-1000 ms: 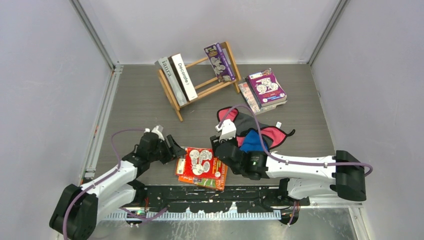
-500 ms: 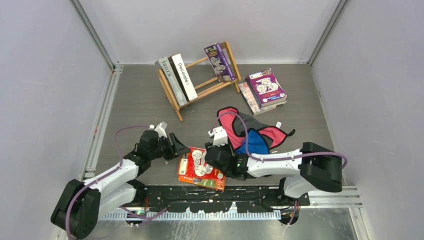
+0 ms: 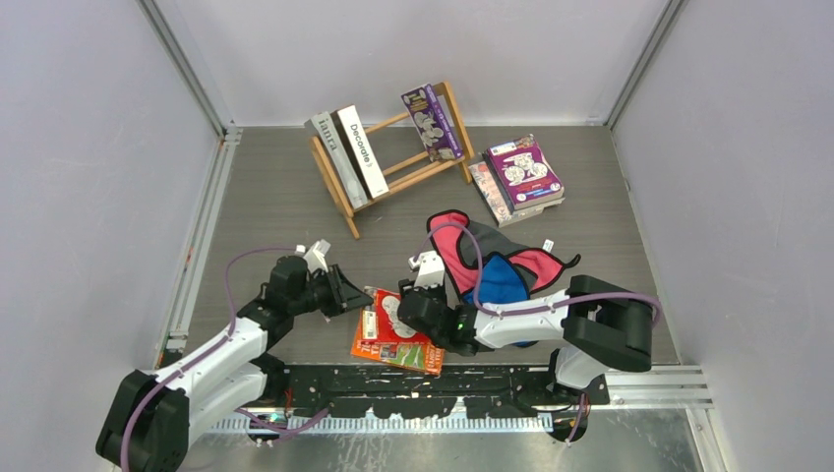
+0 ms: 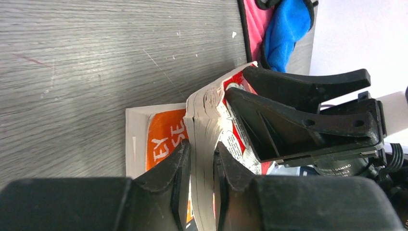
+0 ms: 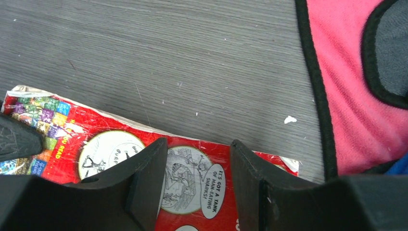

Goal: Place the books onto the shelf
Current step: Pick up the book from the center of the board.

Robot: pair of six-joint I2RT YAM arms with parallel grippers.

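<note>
A red paperback (image 3: 393, 331) lies on an orange one (image 3: 401, 358) near the table's front edge. My left gripper (image 3: 346, 293) is shut on the red book's left page edge (image 4: 204, 120), one finger under the cover and one on top, so that edge is raised off the orange book (image 4: 163, 134). My right gripper (image 3: 403, 311) stands open over the red cover (image 5: 192, 178) with nothing between its fingers (image 5: 149, 178). The shelf (image 3: 408, 175) at the back holds a grey book (image 3: 327, 149), the "Decorate" book (image 3: 360, 149) and a purple paperback (image 3: 431, 123).
A purple book (image 3: 524, 169) lies on a stack with a floral one (image 3: 489, 190) at the back right. A heap of pink, grey and blue cloth (image 3: 497, 264) lies just right of the right gripper. Grey walls close in three sides.
The left gripper moved in and closed on the red book's left edge, lifting it. The right arm slid left over the cover, its jaws unchanged.
</note>
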